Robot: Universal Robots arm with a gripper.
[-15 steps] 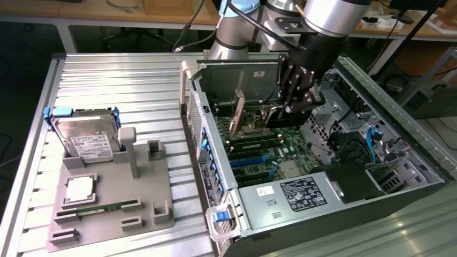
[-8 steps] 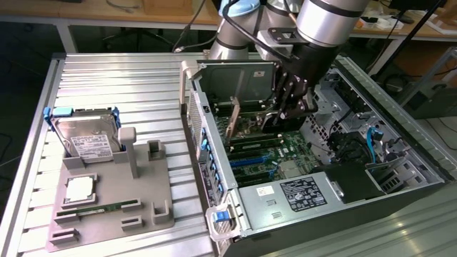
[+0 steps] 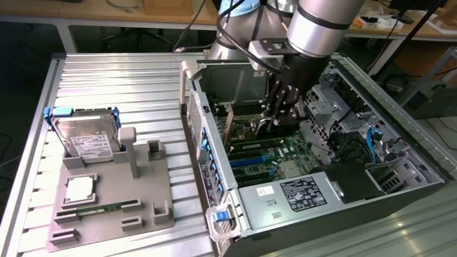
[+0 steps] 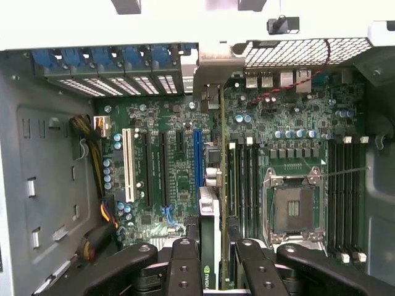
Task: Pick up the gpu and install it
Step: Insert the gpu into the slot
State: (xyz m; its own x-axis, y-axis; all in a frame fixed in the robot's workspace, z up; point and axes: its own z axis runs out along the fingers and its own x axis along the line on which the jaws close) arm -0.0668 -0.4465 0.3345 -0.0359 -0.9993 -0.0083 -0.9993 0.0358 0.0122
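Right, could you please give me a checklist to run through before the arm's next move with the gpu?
1. gpu held between the fingers of the gripper: ok.
2. Card standing edge-on to the motherboard: ok.
3. Bracket end pointing toward the rear slots of the case: ok.
4. Bundled cables at the case side lie apart from the card: ok.
5. Card edge lined up with its socket, next to the blue slot: cannot tell, the card hides it.
6. Card fully seated: cannot tell.
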